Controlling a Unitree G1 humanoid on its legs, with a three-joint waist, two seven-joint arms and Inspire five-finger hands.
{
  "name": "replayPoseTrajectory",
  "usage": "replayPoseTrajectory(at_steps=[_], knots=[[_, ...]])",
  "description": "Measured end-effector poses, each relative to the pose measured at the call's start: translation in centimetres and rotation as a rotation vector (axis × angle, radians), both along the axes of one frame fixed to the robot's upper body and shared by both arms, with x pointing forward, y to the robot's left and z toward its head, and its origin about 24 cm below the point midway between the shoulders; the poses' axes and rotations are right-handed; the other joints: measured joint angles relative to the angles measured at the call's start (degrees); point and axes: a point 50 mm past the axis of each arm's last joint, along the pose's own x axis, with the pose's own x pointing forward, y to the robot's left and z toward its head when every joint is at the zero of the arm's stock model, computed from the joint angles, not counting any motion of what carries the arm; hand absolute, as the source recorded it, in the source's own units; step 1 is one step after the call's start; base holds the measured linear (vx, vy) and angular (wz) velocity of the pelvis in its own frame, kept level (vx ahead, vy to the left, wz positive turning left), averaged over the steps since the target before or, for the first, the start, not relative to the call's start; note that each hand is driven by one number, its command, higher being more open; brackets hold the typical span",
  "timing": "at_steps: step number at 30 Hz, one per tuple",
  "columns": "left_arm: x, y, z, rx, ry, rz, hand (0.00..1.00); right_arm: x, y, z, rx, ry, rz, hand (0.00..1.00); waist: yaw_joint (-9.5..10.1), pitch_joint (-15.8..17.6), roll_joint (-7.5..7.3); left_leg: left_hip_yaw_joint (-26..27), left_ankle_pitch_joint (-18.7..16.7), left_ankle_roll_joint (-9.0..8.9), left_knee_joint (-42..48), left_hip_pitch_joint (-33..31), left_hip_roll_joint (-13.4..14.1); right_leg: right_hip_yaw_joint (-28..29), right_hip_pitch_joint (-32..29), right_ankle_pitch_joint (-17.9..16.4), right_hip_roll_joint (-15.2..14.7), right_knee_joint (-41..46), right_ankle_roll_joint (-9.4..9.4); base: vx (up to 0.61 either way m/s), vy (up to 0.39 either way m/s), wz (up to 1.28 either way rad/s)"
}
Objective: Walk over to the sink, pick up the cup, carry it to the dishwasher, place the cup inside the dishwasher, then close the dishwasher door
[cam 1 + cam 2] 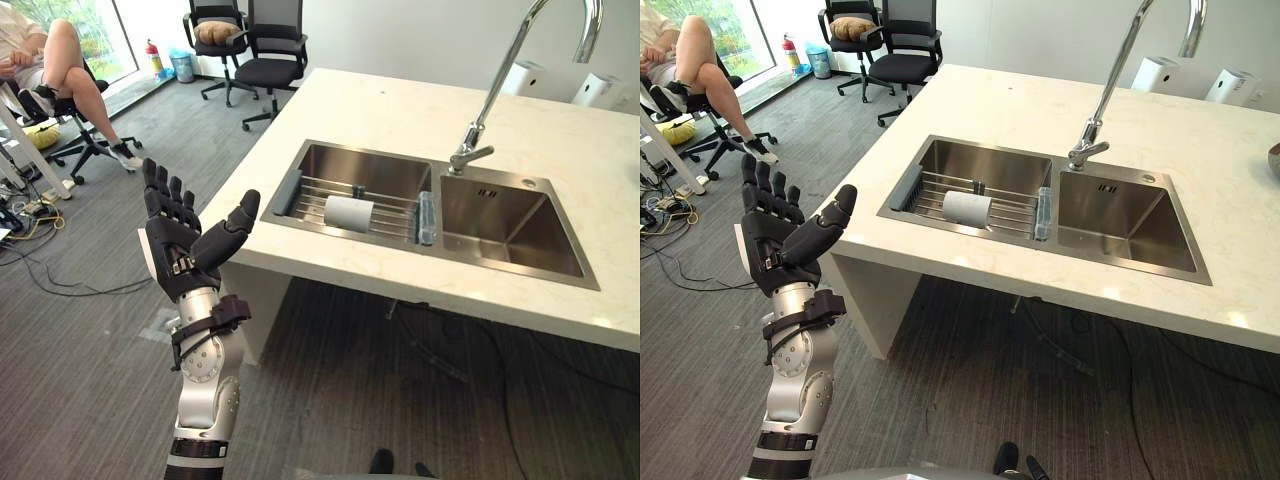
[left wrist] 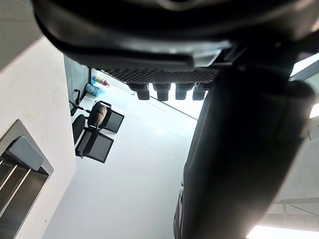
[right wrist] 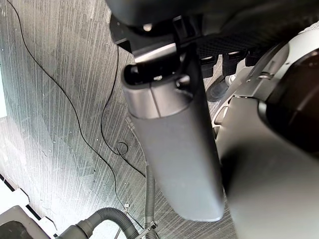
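Observation:
A white cup (image 1: 349, 213) lies on its side on a wire rack (image 1: 392, 218) in the left basin of the steel double sink (image 1: 372, 162). My left hand (image 1: 178, 242) is raised, palm towards the counter, off the counter's near-left corner, well short of the sink. It is open with fingers straight and thumb spread, holding nothing. In the left wrist view the left hand's fingers (image 2: 164, 92) show straight, with the counter (image 2: 35, 99) beyond. My right hand (image 3: 172, 149) hangs low over the carpet, relaxed and empty.
A tall curved faucet (image 1: 500, 80) stands behind the sink on the pale stone counter (image 1: 400, 105). Two white appliances (image 1: 525, 76) sit at the counter's back. Black office chairs (image 1: 262, 55) stand on the grey carpet beyond. A seated person (image 1: 55, 60) is at far left, with cables on the floor.

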Motion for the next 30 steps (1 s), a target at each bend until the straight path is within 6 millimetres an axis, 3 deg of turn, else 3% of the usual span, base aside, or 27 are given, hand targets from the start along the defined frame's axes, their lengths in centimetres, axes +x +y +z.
replayPoseTrajectory(at_steps=[7, 11, 13, 14, 15, 16, 17, 18, 19, 20, 21, 22, 24, 26, 28, 30], knots=[[0.7, -0.7, 0.1, -0.05, 0.025, -0.051, 1.0, 0.2, -0.1, 0.0, -0.004, 0.003, -0.004, 1.0, -0.5, 0.11, 0.18, 0.49, -0.01, 0.02, -0.97, 1.25, 0.0, 0.1, 0.13, -0.69, -0.24, 1.26, 0.18, 0.0, 0.0, 0.0], [1.6, -2.4, 0.2, -0.068, 0.074, -0.154, 1.0, 1.1, -0.6, -0.1, -0.022, 0.026, -0.004, 1.0, -2.47, 0.32, 1.14, 3.01, -0.83, 1.34, -1.75, 4.29, 1.52, 0.07, -0.1, -4.79, -0.67, 7.63, 0.77, 0.01, -0.011, -0.01], [2.1, -3.0, 0.2, -0.057, 0.099, -0.2, 1.0, 1.5, -1.0, 0.0, -0.027, 0.057, 0.028, 1.0, -3.17, -0.42, 2.29, 4.22, -2.27, 5.06, 2.3, 5.3, 3.34, -1.07, -0.96, -11.14, 0.46, 15.76, -0.27, 0.1, -0.077, -0.15], [2.4, -2.9, 0.4, -0.059, 0.099, -0.212, 1.0, 1.7, -1.1, 0.0, -0.032, 0.064, 0.038, 1.0, -3.28, -0.34, 1.94, 5.21, -3.18, 6.57, 9.52, 2.36, 4.04, -1.29, -0.85, -13.57, 0.5, 17.52, -1.02, 0.16, -0.163, -0.02], [3.0, -3.2, 0.5, -0.088, 0.109, -0.251, 1.0, 1.9, -1.8, 0.1, -0.051, 0.093, 0.035, 1.0, -3.79, 0.47, 3.53, 5.37, -3.39, 8.86, 27.23, -5.48, 8.02, -1.74, 0.75, -15.56, 1.48, 17.75, -1.89, 0.15, -0.179, 0.07], [3.2, -3.4, 0.8, -0.099, 0.096, -0.278, 1.0, 2.0, -2.7, 0.2, -0.073, 0.107, 0.033, 1.0, -3.61, 1.62, 5.64, 3.0, 0.08, 13.32, 39.01, -9.71, 10.47, -1.84, 3.38, -16.49, 3.18, 17.27, -1.81, 0.13, -0.201, 0.02], [3.1, -3.4, 0.8, -0.094, 0.091, -0.287, 1.0, 1.9, -3.0, 0.3, -0.081, 0.113, 0.02, 1.0, -3.44, 1.99, 6.62, 1.57, 2.86, 14.06, 42.47, -10.73, 11.12, -1.66, 4.65, -17.08, 3.83, 16.92, -1.9, 0.17, -0.157, -0.13], [3.2, -3.4, 0.9, -0.072, 0.087, -0.31, 1.0, 1.6, -3.4, 0.3, -0.083, 0.119, -0.028, 1.0, -2.89, 2.42, 6.79, -0.15, 9.75, 12.05, 46.49, -11.97, 11.5, -0.92, 7.72, -17.57, 4.11, 14.82, -2.41, 0.24, -0.142, -0.21], [3.1, -3.5, 1.3, -0.039, 0.067, -0.338, 1.0, 1.6, -3.4, 0.3, -0.084, 0.114, -0.048, 1.0, -2.48, 2.39, 6.68, 0.17, 7.74, 8.91, 47.07, -12.62, 10.96, -0.28, 9.55, -17.84, 3.69, 13.23, -2.76, 0.28, -0.147, -0.17], [3.0, -3.7, 1.7, -0.022, 0.051, -0.361, 1.0, 1.9, -3.7, 0.4, -0.092, 0.104, -0.059, 1.0, -2.49, 2.39, 6.64, 0.39, 4.63, 7.05, 46.3, -13.41, 10.32, -0.23, 10.05, -17.87, 3.42, 12.45, -2.82, 0.28, -0.156, -0.21], [2.8, -4.3, 2.4, 0.009, 0.015, -0.412, 1.0, 2.5, -4.2, 0.5, -0.109, 0.082, -0.066, 1.0, -2.13, 2.38, 6.26, 1.51, 1.35, 5.46, 41.59, -14.52, 8.72, 0.32, 10.7, -17.64, 2.84, 11.02, -3.19, 0.2, -0.13, -0.18], [2.6, -4.6, 2.8, 0.021, 0.001, -0.434, 1.0, 3.0, -4.2, 0.5, -0.112, 0.068, -0.058, 1.0, -1.84, 2.46, 6.07, 2.41, 0.46, 4.78, 37.93, -14.55, 7.93, 0.85, 11.12, -17.48, 2.63, 10.33, -3.38, 0.28, -0.136, -0.42], [1.9, -5.5, 4.1, 0.053, -0.056, -0.494, 1.0, 4.9, -4.6, 0.7, -0.145, 0.019, -0.004, 1.0, -0.28, 2.43, 5.98, 2.66, 0.68, 2.68, 21.66, -14.49, 4.87, 3.51, 11.97, -17.27, 2.49, 9.16, -2.66, 0.29, -0.079, -0.66], [1.7, -5.5, 4.6, 0.06, -0.08, -0.501, 1.0, 6.4, -4.9, 0.9, -0.166, -0.013, 0.023, 1.0, 0.17, 2.35, 5.93, 2.71, 3.05, 0.23, 11.95, -13.78, 3.19, 5.23, 12.78, -17.73, 2.49, 8.42, -1.94, 0.24, -0.004, -0.7], [1.6, -5.5, 4.7, 0.058, -0.085, -0.507, 1.0, 7.1, -5.0, 1.0, -0.169, -0.031, -0.002, 1.0, 0.32, 1.95, 6.03, 3.35, 7.19, 0.57, 6.04, -12.81, 2.0, 6.35, 13.77, -18.59, 2.56, 7.99, -0.76, 0.3, 0.092, -0.6], [1.6, -5.5, 4.5, 0.036, -0.075, -0.521, 1.0, 6.8, -5.1, 1.0, -0.165, -0.024, -0.035, 1.0, 0.64, 0.43, 6.26, 3.43, 10.22, 2.53, 2.6, -11.09, 0.89, 7.41, 13.71, -21.44, 2.88, 9.24, 0.99, 0.37, 0.202, -0.38]])
